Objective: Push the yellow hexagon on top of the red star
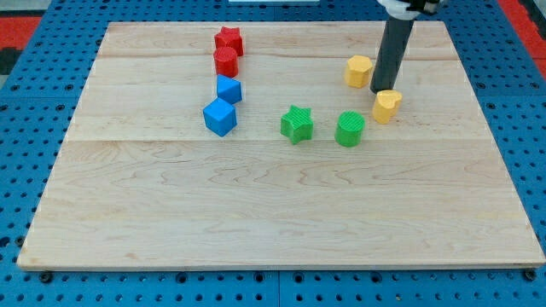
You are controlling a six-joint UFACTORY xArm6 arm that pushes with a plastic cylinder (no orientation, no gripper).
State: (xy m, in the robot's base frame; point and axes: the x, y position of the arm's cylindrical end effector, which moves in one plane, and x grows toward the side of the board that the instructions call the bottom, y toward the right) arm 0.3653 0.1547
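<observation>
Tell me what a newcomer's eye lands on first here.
First, the dark rod at the view's upper right, my tip set between the yellow hexagon and the yellow heart. Next, the column at upper left: red star, red cylinder, then two blue blocks below.

Pale, matt wooden board (pixel 281 213) with visible grain carries ridged, plastic-looking green star (pixel 297 124) and green cylinder (pixel 349 129).
</observation>
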